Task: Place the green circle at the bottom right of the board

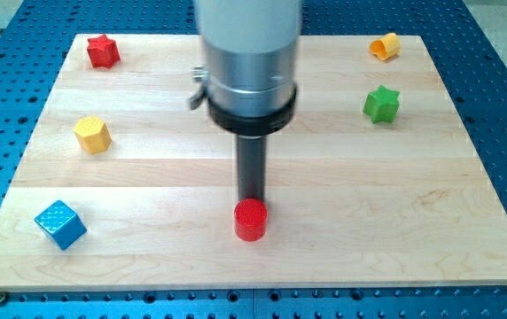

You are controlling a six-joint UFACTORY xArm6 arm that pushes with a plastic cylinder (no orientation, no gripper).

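Observation:
My tip (252, 197) stands near the middle of the wooden board (369, 204), touching or just above the top edge of a red circle block (251, 221). A green star (381, 104) lies at the upper right, far from my tip. No green circle shows in this view; the arm's wide grey body (249, 53) hides part of the board's top middle.
A red star (103, 50) lies at the top left. A yellow hexagon (92, 134) lies at the left. A blue cube (60, 223) lies at the bottom left. An orange block (384, 45) lies at the top right corner.

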